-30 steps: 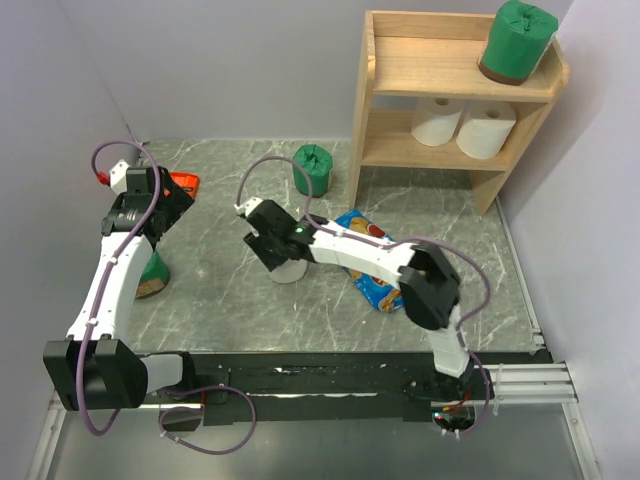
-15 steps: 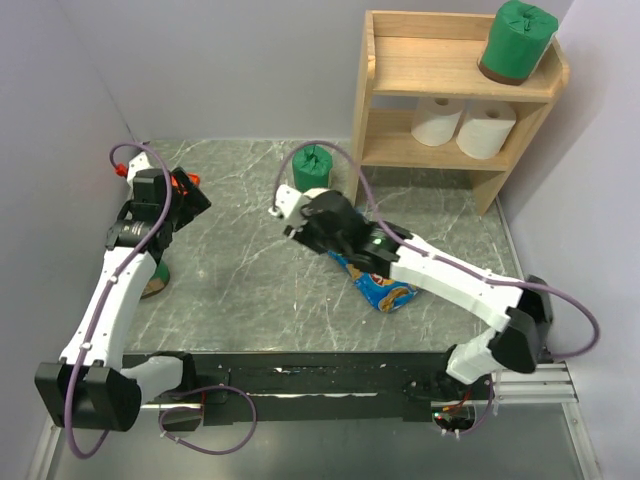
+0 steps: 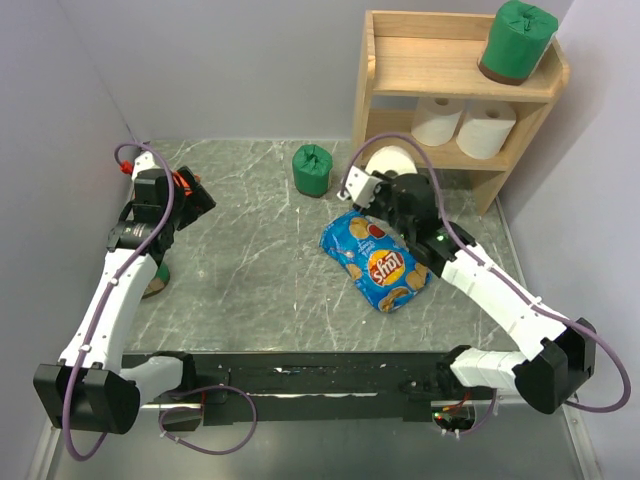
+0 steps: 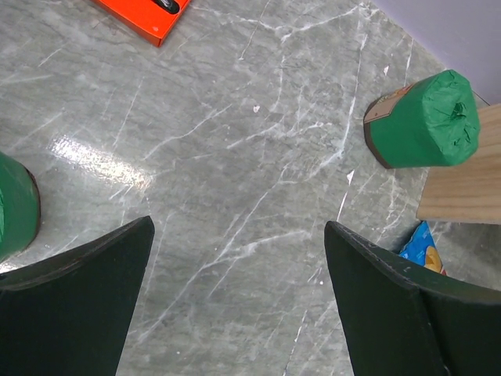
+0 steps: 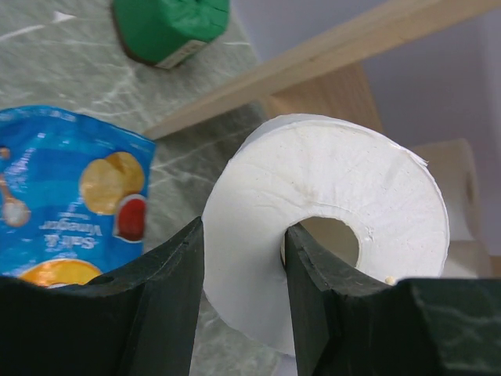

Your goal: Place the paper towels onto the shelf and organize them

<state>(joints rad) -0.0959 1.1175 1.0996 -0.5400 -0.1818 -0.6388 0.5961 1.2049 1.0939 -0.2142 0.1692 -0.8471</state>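
Note:
The wooden shelf (image 3: 400,90) stands at the back right. A green paper towel roll (image 3: 515,40) sits on its top tier, and two white rolls (image 3: 437,122) (image 3: 487,128) sit on the lower tier. My right gripper (image 3: 385,185) (image 5: 243,235) is shut on a third white roll (image 3: 388,163) (image 5: 368,172), one finger in the core and one outside, held in front of the shelf's left side. Another green roll (image 3: 312,170) (image 4: 427,121) stands on the table. A further green roll (image 3: 152,278) (image 4: 12,207) stands under my left arm. My left gripper (image 3: 190,195) (image 4: 239,223) hangs open over bare table.
A blue chip bag (image 3: 378,260) (image 5: 70,196) lies on the table under my right arm. A red flat tool (image 3: 185,183) (image 4: 149,12) lies at the far left by the wall. Walls close in on the left, back and right.
My right arm has swung from the table's middle to the right and back with the white roll, up to the shelf. The chip bag is now uncovered. My left arm barely shifted.

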